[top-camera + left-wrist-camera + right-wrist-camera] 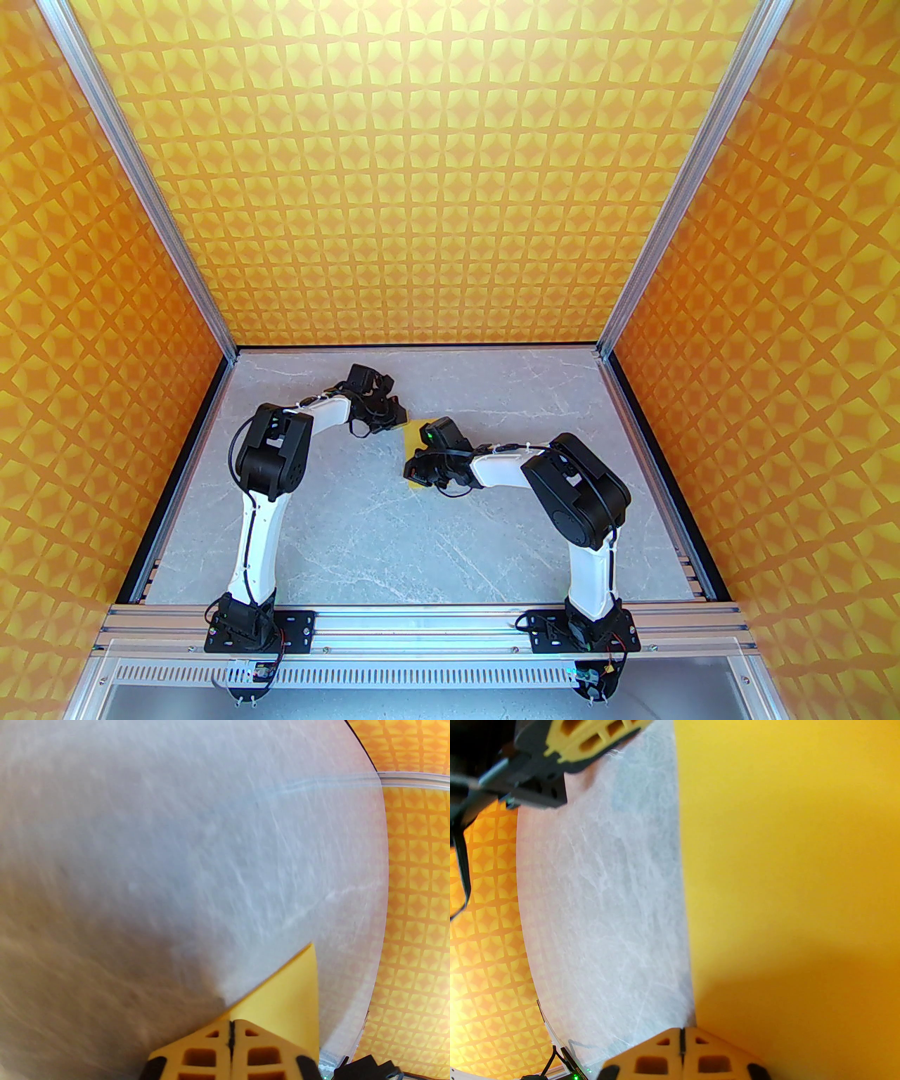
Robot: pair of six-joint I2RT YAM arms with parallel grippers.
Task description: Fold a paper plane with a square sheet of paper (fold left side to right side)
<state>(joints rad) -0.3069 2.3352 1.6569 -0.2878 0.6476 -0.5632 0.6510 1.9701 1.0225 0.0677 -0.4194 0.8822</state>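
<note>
The square sheet of paper (411, 441) (284, 1001) (784, 878) lay on the grey marbled table (351, 534). The left gripper (399, 420) (232, 1022) was set at the sheet's far left edge and the right gripper (415, 472) (682, 1031) at its near left edge. Both pairs of fingers were pressed together, tips touching the edge. Whether paper was pinched could not be told. Bare table was left open left of, before and beyond the sheet. The patterned walls (436, 176) and aluminium posts (211, 309) stood well apart from it.
</note>
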